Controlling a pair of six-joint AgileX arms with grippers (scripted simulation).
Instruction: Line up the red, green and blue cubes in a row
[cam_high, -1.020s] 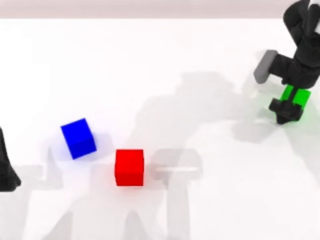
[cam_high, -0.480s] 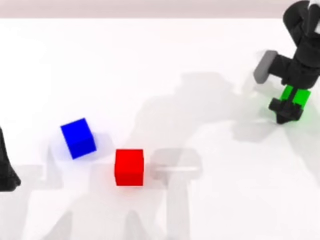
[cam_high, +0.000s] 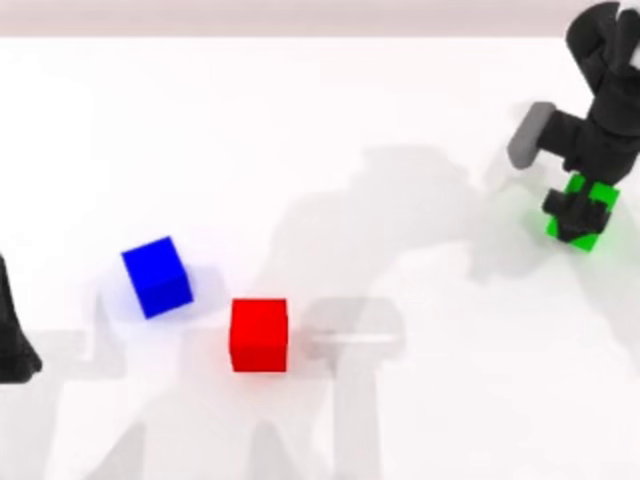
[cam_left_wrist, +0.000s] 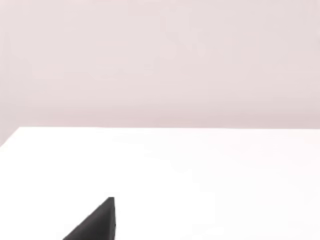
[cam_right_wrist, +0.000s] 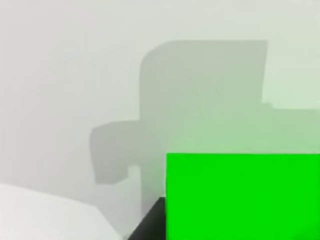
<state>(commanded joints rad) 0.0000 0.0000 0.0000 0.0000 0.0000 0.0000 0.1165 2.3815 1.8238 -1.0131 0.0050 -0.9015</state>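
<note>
At the table's far right, my right gripper (cam_high: 575, 212) points down and is shut on the green cube (cam_high: 600, 200). The right wrist view shows the green cube (cam_right_wrist: 240, 195) large, with one dark finger (cam_right_wrist: 150, 222) pressed against its side. The red cube (cam_high: 259, 335) rests on the table left of centre. The blue cube (cam_high: 157, 277), turned slightly, lies just left of the red one and a little farther back. My left gripper (cam_high: 14, 345) stays parked at the left edge, open, with one finger (cam_left_wrist: 97, 222) showing in its wrist view.
The white table (cam_high: 330, 150) runs back to a pale wall at its far edge. Soft grey arm shadows (cam_high: 400, 200) cross the middle. A grey link of the right arm (cam_high: 528, 135) juts out beside the green cube.
The right gripper's fingers have drawn in onto the green cube, and green now shows around and below them. The red cube, blue cube and left arm have not moved.
</note>
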